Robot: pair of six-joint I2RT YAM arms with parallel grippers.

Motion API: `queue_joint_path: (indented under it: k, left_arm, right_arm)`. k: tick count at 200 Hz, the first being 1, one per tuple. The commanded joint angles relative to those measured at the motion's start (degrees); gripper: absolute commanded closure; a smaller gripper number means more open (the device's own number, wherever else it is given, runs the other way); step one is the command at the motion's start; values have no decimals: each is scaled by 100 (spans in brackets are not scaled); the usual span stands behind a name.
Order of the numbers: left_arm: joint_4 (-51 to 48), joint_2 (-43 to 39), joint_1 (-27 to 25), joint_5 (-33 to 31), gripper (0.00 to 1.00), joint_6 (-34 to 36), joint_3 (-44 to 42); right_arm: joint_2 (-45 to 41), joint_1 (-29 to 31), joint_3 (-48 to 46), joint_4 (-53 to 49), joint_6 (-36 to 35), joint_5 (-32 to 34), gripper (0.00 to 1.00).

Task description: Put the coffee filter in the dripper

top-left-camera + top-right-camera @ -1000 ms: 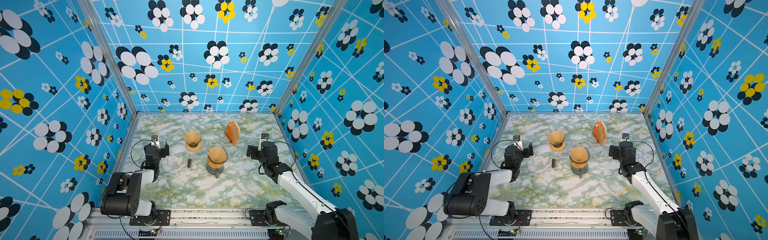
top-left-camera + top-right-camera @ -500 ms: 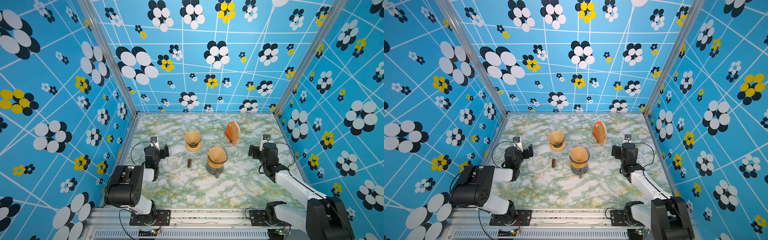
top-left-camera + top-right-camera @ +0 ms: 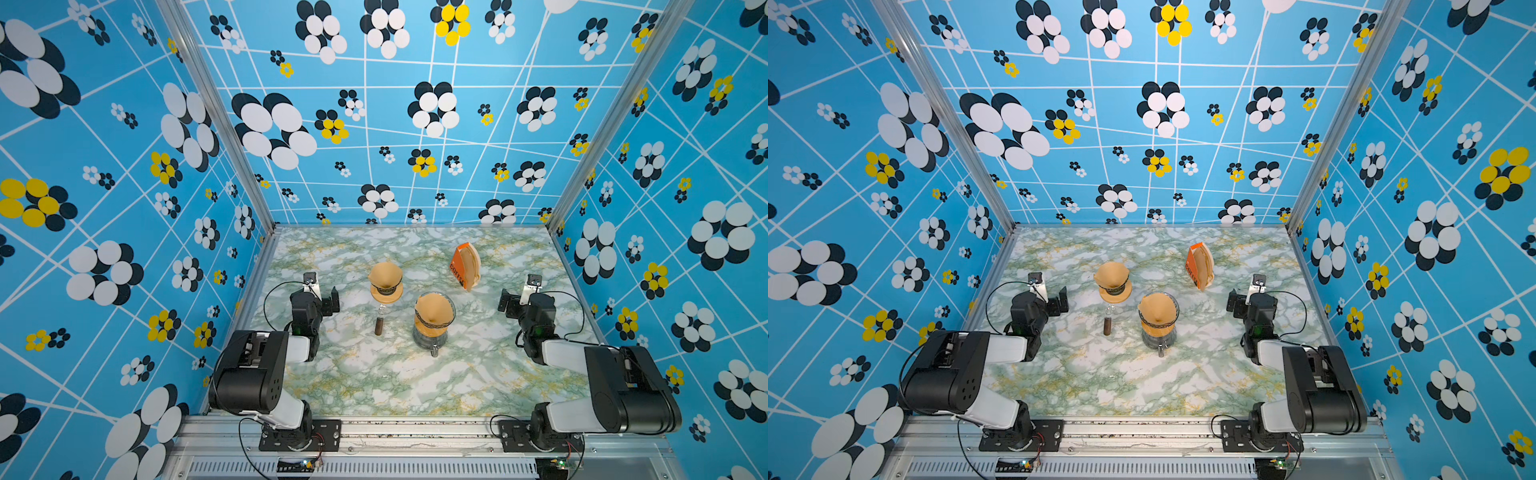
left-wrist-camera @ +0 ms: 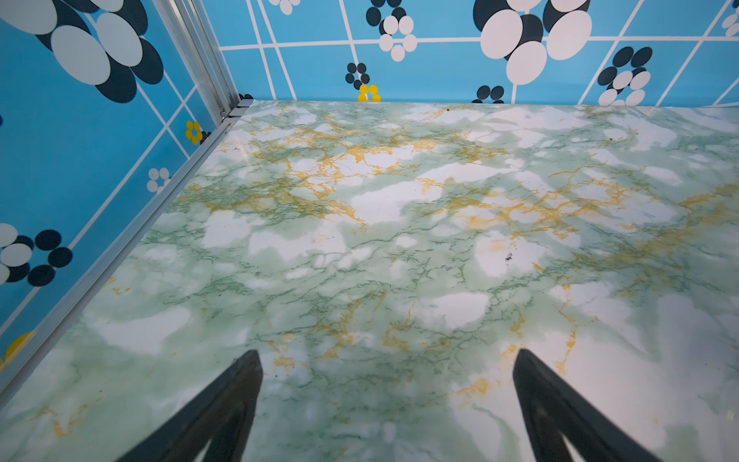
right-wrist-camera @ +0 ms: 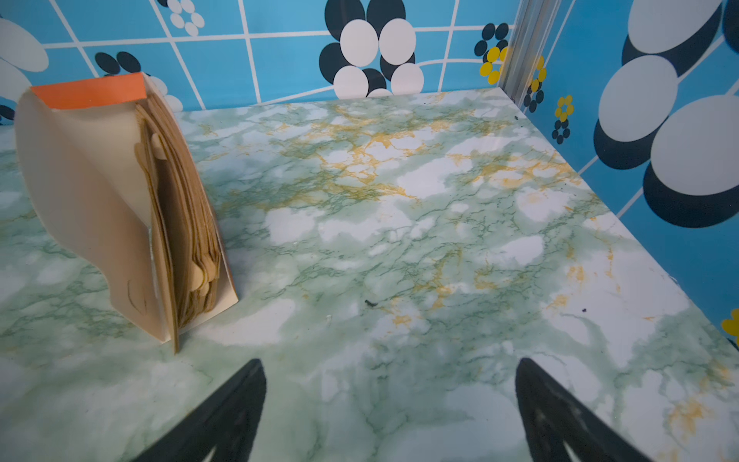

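In both top views a brown paper coffee filter [image 3: 384,274] [image 3: 1111,270] sits in a dripper [image 3: 386,291] [image 3: 1115,291] with a wooden collar at mid-table. A second filter [image 3: 432,309] [image 3: 1156,307] sits in a dripper on a glass carafe [image 3: 430,338] [image 3: 1158,338]. My left gripper [image 3: 328,301] [image 3: 1059,301] [image 4: 388,360] is open and empty to the left of them, low over bare table. To their right my right gripper [image 3: 505,301] [image 3: 1233,301] [image 5: 390,368] is open and empty.
An orange pack of spare filters [image 3: 465,266] [image 3: 1200,266] [image 5: 120,208] stands upright behind the carafe, close ahead of the right gripper. A small dark-handled utensil lies in front of the back dripper. Blue flowered walls [image 3: 124,208] enclose the marble table [image 3: 374,382].
The right arm has changed its pose, and the right gripper has drawn slightly away from the carafe. The grippers stay open; the drippers and filters have not moved.
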Motion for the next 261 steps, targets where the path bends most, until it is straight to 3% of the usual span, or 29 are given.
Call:
queue_joint_path:
  k: [1, 8, 20, 96, 121, 141, 153, 187, 223, 242, 261]
  left_arm:
    - [-55, 20, -25, -57, 1, 91, 120]
    - [-55, 21, -24, -54, 1, 94, 121]
    - [-55, 21, -21, -41, 1, 95, 111]
    - [-59, 21, -24, -42, 1, 87, 114]
    - [-55, 21, -29, -41, 1, 86, 113]
    - [-57, 26, -24, -41, 1, 86, 121]
    - [-57, 21, -29, -41, 1, 86, 114]
    - [-64, 21, -21, -41, 1, 91, 117]
    - [-55, 22, -27, -41, 1, 86, 115]
    - [-55, 21, -31, -41, 1, 87, 119]
    - [-55, 16, -24, -41, 1, 86, 121]
  right_arm:
    - [521, -320, -237, 1451, 240, -602, 1]
    - [609, -404, -307, 1704, 236, -905, 1]
    - [495, -427, -211, 1304, 150, -1109, 1]
    - [540, -384, -97, 1173, 123, -1035, 1]
    - [556, -386, -40, 1120, -296, -2111, 1]
    - [585, -393, -168, 1407, -207, -1957, 1]
    - [564, -392, -25, 1058, -186, -1852, 1]
    - [519, -292, 3, 957, 62, -817, 1]
    - [520, -291, -42, 1039, 74, -765, 1]
    - [519, -250, 166, 642, -207, -1273, 1]
    - [517, -161, 122, 746, -332, -1356, 0]
